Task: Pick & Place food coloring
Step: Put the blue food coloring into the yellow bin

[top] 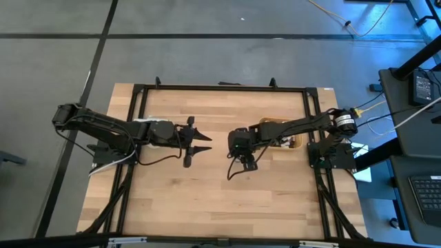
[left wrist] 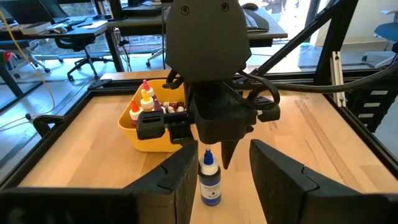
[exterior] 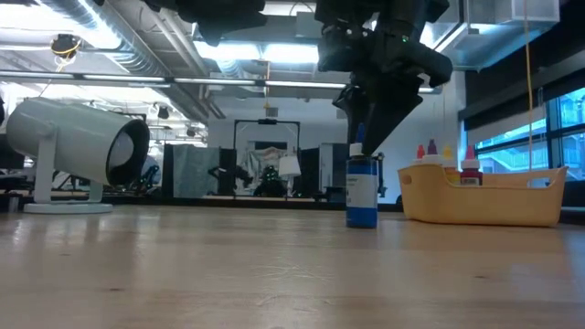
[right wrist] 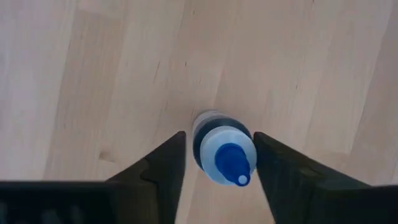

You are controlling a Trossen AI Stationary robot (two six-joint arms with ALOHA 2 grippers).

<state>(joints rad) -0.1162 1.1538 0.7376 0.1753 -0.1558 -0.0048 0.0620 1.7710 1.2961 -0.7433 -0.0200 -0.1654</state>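
Observation:
One food coloring bottle [exterior: 362, 194], with a blue body and a pale cap, stands upright on its base on the table near the middle, also seen in the right wrist view [right wrist: 222, 152] and the left wrist view [left wrist: 209, 182]. My right gripper [right wrist: 219, 134] points straight down just above it [exterior: 366, 135], open, one finger on either side of the cap without touching. Several more bottles with red, orange and yellow bodies stand in the tan tray [exterior: 484, 199]. My left gripper [top: 204, 142] waits open, level, left of the bottle.
The tan tray [top: 293, 141] sits near the table's right edge, right beside my right arm. A black frame [top: 220, 87] borders the table. Bare wood lies toward the near edge. A white cylinder-shaped lamp [exterior: 78, 151] stands on the left of the table in the low view.

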